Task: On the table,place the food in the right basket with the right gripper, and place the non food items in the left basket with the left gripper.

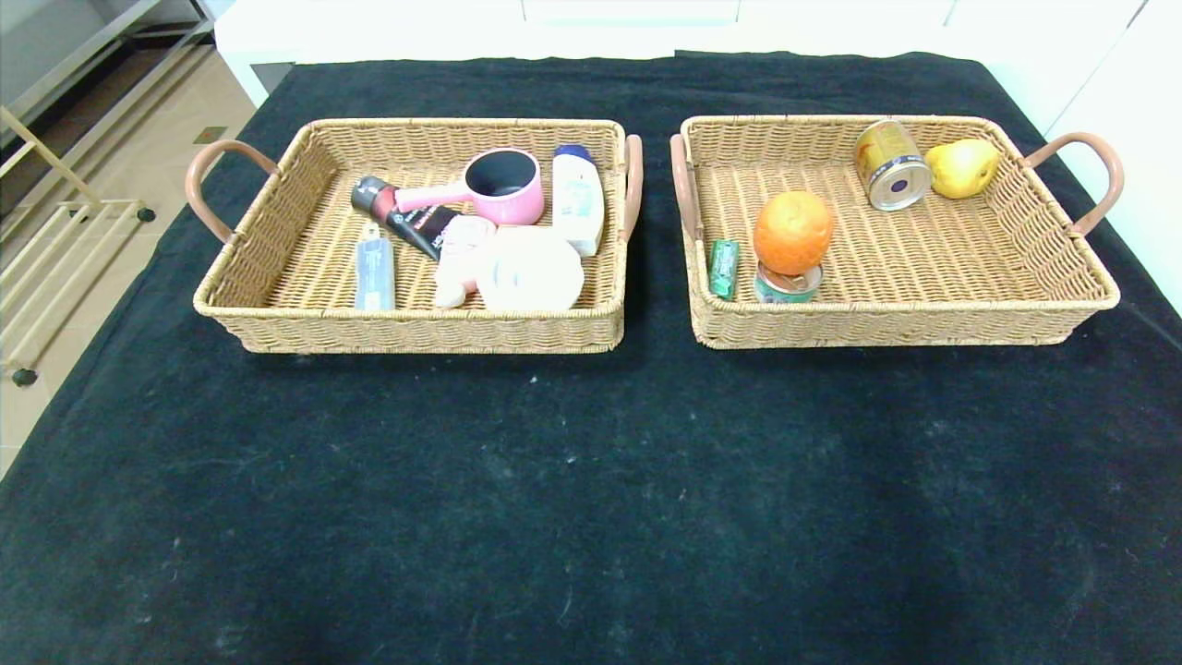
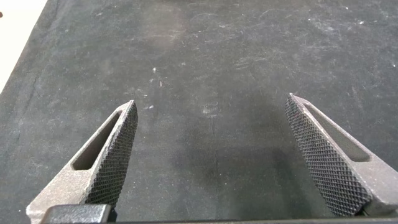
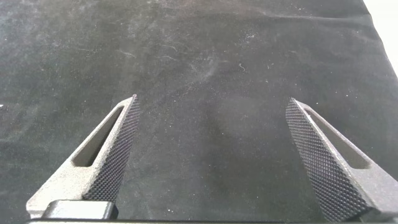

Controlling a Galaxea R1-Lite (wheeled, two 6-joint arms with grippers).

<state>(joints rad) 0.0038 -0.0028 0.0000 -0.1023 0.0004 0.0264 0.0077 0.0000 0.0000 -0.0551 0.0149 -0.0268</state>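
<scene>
Nothing is left on the bare table (image 1: 591, 480); the sorting looks finished. The orange (image 1: 793, 231) sits balanced on the small tin (image 1: 788, 283) at the near left corner of the right basket (image 1: 1062, 309), with the green gum pack (image 1: 724, 268) leaning on the wall just beside it, so a nudge to the basket could roll the orange off. In the left basket (image 1: 277, 323) the white tub (image 1: 531, 270) and pink bottle (image 1: 459, 263) lie piled against each other. The left gripper (image 2: 211, 112) and right gripper (image 3: 211, 109) hover over bare cloth, jaws wide apart and empty. No label writing can be read.
</scene>
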